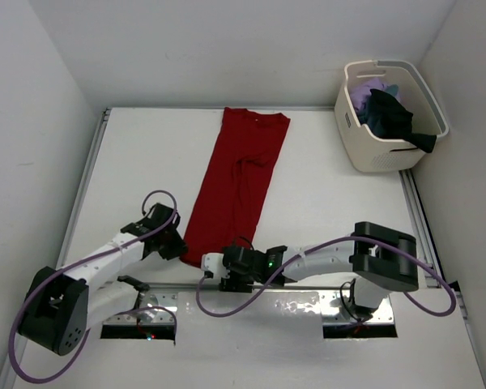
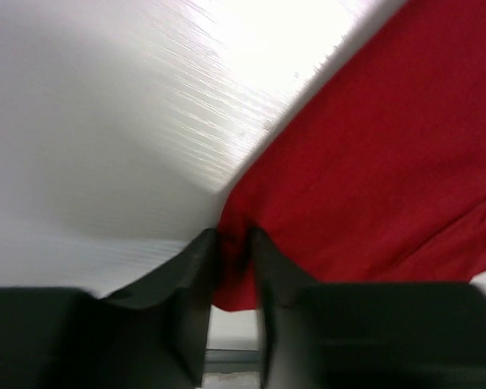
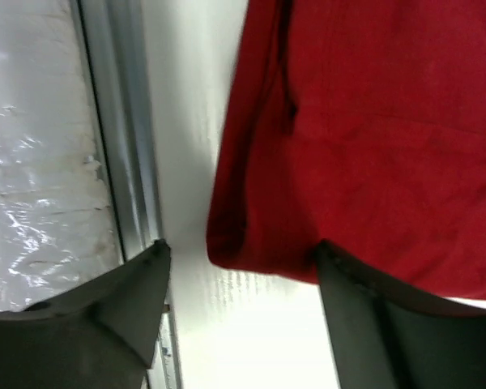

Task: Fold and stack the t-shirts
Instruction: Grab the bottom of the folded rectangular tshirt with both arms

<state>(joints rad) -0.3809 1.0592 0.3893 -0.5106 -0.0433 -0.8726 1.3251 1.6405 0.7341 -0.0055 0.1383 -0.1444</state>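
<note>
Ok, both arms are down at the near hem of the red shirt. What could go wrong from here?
1. The left jaws pinch only the very corner tip of the red shirt; it may slip out on lifting.
2. The right jaws stand open around the other corner, one finger beside the metal rail; closing could miss a folded layer.
3. Uneven grips might skew the fold.

There is one red t-shirt (image 1: 239, 182) left of the single basket (image 1: 381, 158), three more t-shirts (image 1: 393, 113) inside it, and two pincers: the left pincer (image 1: 182, 250) and the right pincer (image 1: 206, 264).
</note>
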